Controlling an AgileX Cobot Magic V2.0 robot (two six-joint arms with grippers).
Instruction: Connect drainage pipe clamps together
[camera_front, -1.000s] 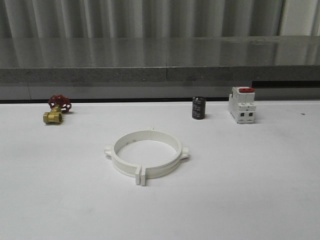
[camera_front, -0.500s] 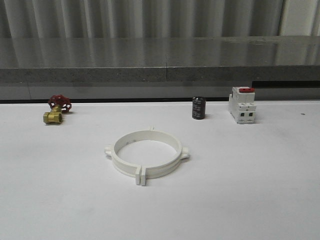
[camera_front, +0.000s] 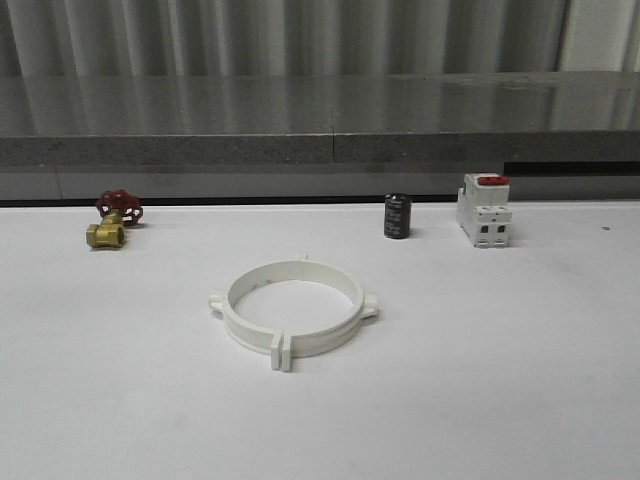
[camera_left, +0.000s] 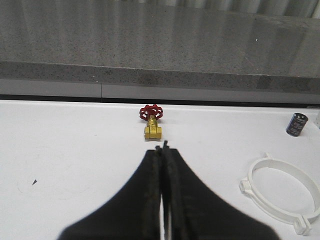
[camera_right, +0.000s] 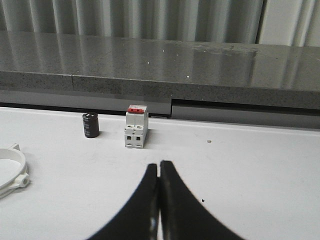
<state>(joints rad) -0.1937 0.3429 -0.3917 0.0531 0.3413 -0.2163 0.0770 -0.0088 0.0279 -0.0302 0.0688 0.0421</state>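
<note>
Looks like it's pretty much done: the two white plastic half-ring clamps (camera_front: 291, 315) are seen joined mid-frame on the white table (camera_front: 500, 380), so both hands (camera_left: 163, 148) (camera_right: 159, 165) are kept pinched together, empty, well apart.

The front view looks forward over the white desk (camera_front: 520, 380) from a fixed spot at the near edge, slightly downward, facing the grey ledge (camera_front: 320, 120) at the back; it takes in the whole width. The left wrist view sits behind the left hand (camera_left: 162, 148), looking the same way, well above the desk, toward the red-handled brass valve (camera_left: 151, 120). The right wrist view rides behind the right hand (camera_right: 159, 164), facing the white breaker (camera_right: 136, 127). Both wrist views share the black cylinder (camera_right: 90, 125) and the clamp ring (camera_left: 282, 192) with the front view
</note>
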